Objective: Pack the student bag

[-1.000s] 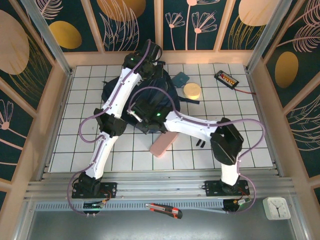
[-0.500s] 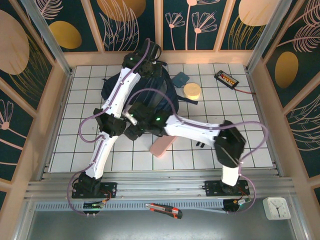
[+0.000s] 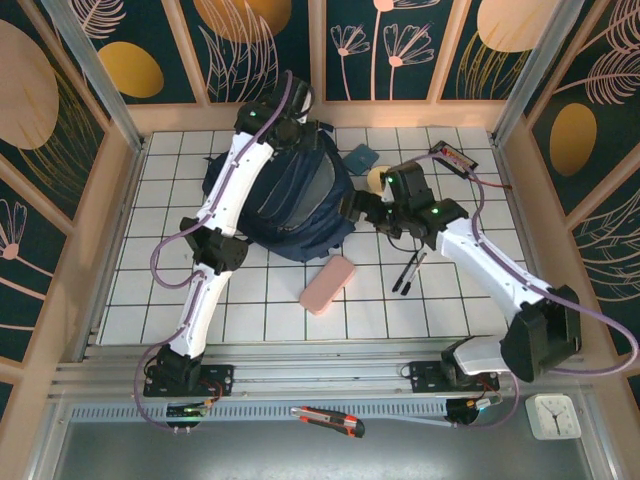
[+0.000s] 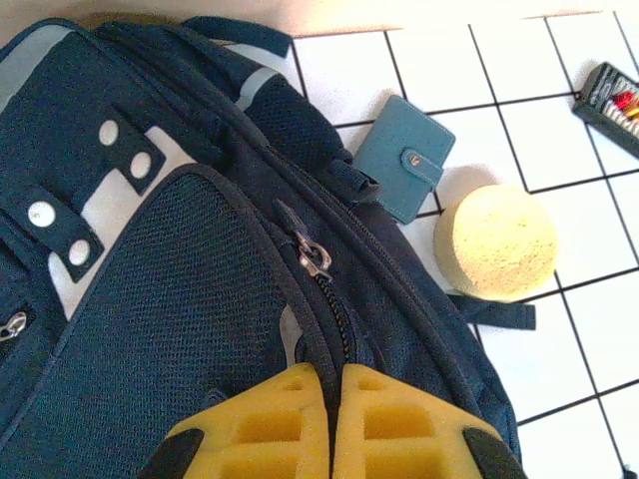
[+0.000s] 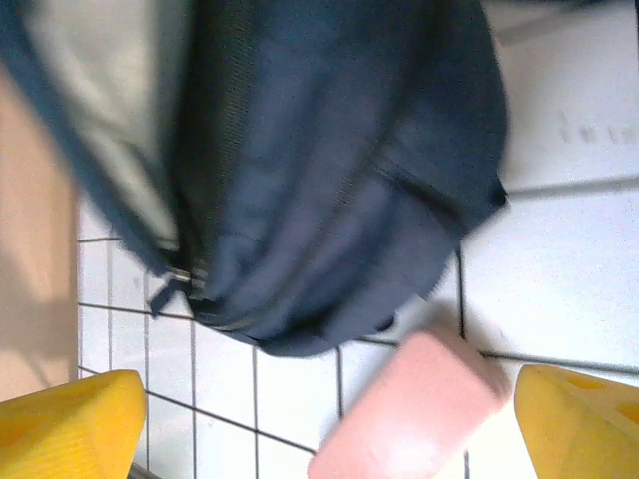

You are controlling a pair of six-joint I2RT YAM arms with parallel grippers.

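**Figure. Packing the student bag: overhead and wrist views.** The student bag [image 3: 300,195], a large dark navy fabric backpack with grey reflective patches and black zips, lies flat on the far middle of the white gridded tabletop [image 3: 170,285]. Its long axis runs roughly from the far wall toward the arm bases.

The left pincer [image 3: 292,125] sits over the bag's far end. In its wrist view the yellow fingers [image 4: 260,424] are pressed together on the zip track beside the mesh-fronted pocket. Whether fabric is nipped between them cannot be told. The right pincer [image 3: 350,207] hangs just beside the bag's right flank, jaws spread wide and holding nothing.

*Governing relation.* The bag lies directly to the left of the right pincer, and the loose items lie on that arm's side of the bag.
- A rounded oblong pink pencil case [image 3: 328,283] rests just nearer the bases than the bag, with its long axis diagonal from near-left to far-right. In the right wrist view the case [image 5: 409,409] appears low between the spread fingers.
- Two black pens [image 3: 408,272] lie to the right of the case.
- A flat teal wallet with a snap tab [image 4: 404,168] and a pale yellow round foam disc [image 4: 496,242] lie by the bag's far-right corner.

*Judgement.* The right arm is the nearer to the case. A grasp would call for turning the jaws to close across its short axis, then carrying it leftward to the bag. Whether the main compartment stands open cannot be told.
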